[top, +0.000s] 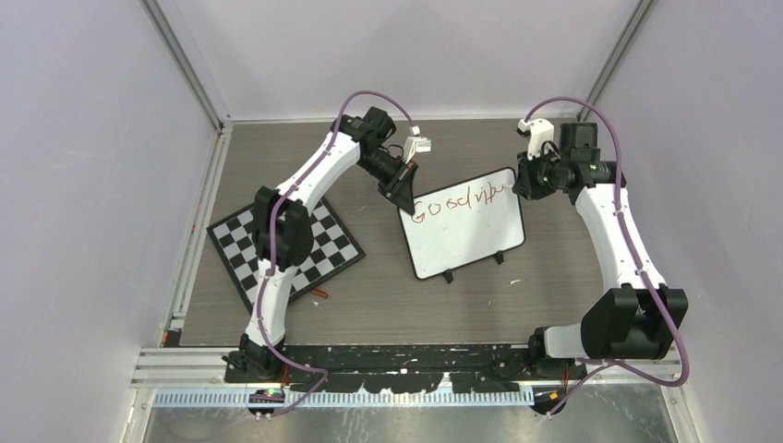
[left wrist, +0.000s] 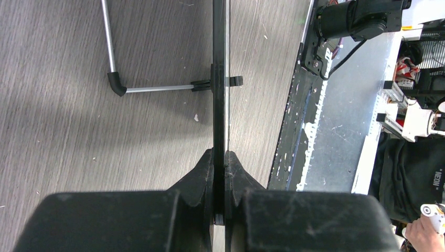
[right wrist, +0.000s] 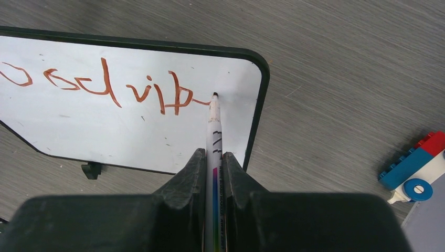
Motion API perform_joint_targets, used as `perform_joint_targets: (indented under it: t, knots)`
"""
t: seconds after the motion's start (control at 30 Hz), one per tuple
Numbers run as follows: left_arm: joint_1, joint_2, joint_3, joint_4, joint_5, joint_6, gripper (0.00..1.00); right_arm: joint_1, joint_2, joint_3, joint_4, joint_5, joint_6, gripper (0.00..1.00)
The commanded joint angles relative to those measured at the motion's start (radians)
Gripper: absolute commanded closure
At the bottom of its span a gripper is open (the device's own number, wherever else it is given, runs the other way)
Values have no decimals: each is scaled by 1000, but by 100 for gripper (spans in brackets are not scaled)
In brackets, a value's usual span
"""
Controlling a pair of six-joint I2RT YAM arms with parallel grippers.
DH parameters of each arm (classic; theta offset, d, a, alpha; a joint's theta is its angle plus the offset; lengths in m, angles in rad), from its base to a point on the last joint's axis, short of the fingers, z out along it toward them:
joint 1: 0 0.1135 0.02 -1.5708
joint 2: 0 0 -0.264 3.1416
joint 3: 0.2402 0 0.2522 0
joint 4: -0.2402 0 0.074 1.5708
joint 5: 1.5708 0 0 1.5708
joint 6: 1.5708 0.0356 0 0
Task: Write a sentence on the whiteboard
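Grey wood-grain tabletop (top: 369, 305) carries the whiteboard (top: 471, 235) toward the middle of its far edge, between the arms, with the left tool (top: 403, 185) clamped on the board's far left corner. The right tool (right wrist: 213, 157), the nearer to the writing, is clamped on a marker (right wrist: 214, 126) whose tip touches the board by its far right corner. The sentence (right wrist: 105, 86) ends at that tip, so little white lies rightward; open space lies toward the board's near edge.

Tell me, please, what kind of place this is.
Most likely a robotics lab test cell: the left arm and right arm are bolted to a table closed in by plain walls on metal posts, and a calibration-style checkerboard lies on it.
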Motion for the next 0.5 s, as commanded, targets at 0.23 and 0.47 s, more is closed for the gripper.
perform_joint_targets:
  t: [0.23,0.47]
  knots:
    - [-21,3,-12,-32,-6,16,100,18,11,35,9,-79,-7,100]
    - [-21,4,-15,-32,-8,18,100,18,26,27,-41,-42,-54,100]
